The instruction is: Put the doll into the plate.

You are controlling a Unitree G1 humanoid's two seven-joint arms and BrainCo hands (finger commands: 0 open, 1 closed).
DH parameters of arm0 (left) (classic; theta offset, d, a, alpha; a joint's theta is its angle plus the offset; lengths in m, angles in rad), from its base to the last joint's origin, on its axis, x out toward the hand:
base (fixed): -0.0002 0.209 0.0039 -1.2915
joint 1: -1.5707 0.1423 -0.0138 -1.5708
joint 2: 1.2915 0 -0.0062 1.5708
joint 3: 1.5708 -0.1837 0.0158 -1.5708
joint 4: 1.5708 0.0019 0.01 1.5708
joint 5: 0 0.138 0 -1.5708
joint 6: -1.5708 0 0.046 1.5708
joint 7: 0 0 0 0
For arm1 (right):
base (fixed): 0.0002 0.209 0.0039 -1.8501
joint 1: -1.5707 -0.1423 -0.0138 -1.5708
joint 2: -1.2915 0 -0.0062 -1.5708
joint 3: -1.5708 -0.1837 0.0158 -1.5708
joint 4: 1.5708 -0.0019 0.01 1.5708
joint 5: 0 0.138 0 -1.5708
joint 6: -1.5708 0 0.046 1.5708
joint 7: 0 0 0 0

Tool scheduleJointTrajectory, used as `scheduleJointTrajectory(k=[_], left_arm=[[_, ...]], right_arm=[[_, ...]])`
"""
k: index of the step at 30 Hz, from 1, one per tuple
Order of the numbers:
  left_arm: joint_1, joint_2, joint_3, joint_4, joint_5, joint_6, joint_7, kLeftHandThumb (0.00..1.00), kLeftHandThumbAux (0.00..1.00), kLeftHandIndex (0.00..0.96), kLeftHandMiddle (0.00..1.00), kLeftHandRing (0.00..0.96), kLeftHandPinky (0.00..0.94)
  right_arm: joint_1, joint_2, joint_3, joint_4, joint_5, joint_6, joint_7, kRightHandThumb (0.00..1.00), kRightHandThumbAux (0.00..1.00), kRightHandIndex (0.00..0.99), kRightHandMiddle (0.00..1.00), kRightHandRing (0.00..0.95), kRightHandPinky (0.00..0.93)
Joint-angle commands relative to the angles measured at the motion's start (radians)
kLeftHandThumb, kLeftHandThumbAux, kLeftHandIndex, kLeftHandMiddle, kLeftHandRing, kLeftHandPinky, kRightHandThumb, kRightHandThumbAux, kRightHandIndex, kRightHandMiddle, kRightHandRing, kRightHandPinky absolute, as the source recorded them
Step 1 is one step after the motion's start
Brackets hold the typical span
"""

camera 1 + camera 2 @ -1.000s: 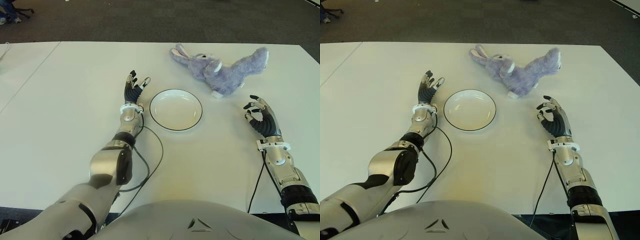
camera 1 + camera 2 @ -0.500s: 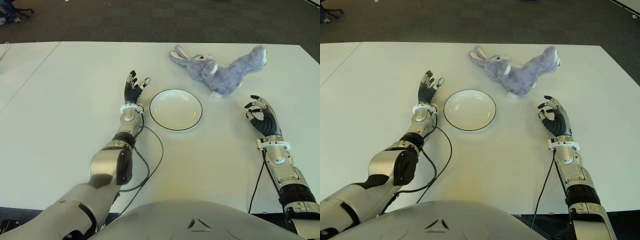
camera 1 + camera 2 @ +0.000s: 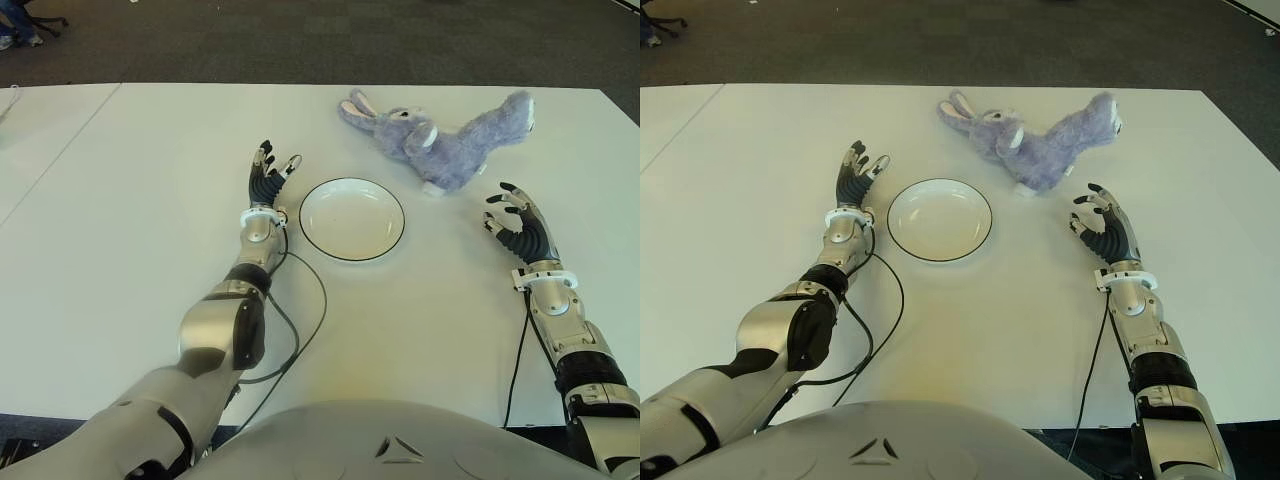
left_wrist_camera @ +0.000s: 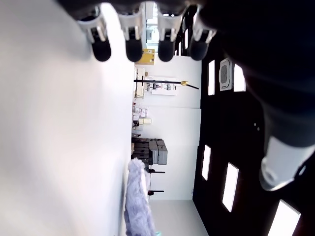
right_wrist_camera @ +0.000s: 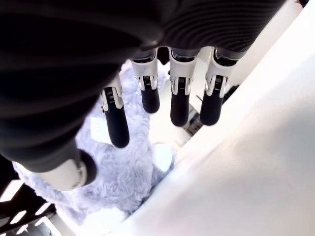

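White table (image 3: 120,200) fills the view. My right hand (image 3: 520,228), fingers spread and holding nothing, sits near the purple plush rabbit (image 3: 440,140), which lies just beyond it, slightly left, stretched left to right. Empty plate (image 3: 352,219) lies left of it; my open left hand (image 3: 268,175) shows beside the plate's left rim.

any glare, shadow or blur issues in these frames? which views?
Eye views: even light, soft shadows beside the doll and plate, no glare, all in focus. Left wrist view: white table almost washed out, own left hand dark and close, doll a thin sliver. Right wrist view: right hand fingers sharp, open over the doll's fur; table bright and featureless.
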Motion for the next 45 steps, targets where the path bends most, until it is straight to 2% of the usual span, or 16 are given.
scheduleJointTrajectory(k=[1,6,16,34,45], left_arm=[[0.154,-0.040,0.003,0.117,-0.006,0.167,-0.014,0.000,0.627,0.000,0.042,0.033,0.022],[0.155,-0.040,0.005,0.117,-0.008,0.160,-0.016,0.000,0.658,0.000,0.044,0.037,0.022],[0.151,-0.040,0.010,0.117,-0.012,0.167,-0.018,0.000,0.645,0.000,0.047,0.044,0.030],[0.148,-0.039,0.010,0.118,-0.007,0.174,-0.001,0.000,0.589,0.000,0.048,0.043,0.033],[0.151,-0.034,0.018,0.120,-0.010,0.179,-0.010,0.000,0.570,0.000,0.056,0.049,0.022]], right_arm=[[-0.111,-0.053,0.018,0.060,-0.052,0.054,0.025,0.200,0.439,0.000,0.000,0.000,0.000],[-0.209,-0.079,0.041,0.161,-0.106,0.049,-0.015,0.134,0.350,0.000,0.000,0.000,0.000],[-0.342,-0.082,0.076,0.294,-0.143,0.057,-0.073,0.095,0.303,0.000,0.000,0.000,0.000],[-0.363,-0.030,0.103,0.301,-0.112,0.021,-0.065,0.157,0.295,0.000,0.000,0.000,0.000],[-0.382,-0.024,0.120,0.334,-0.127,0.029,-0.092,0.199,0.295,0.000,0.000,0.000,0.000]])
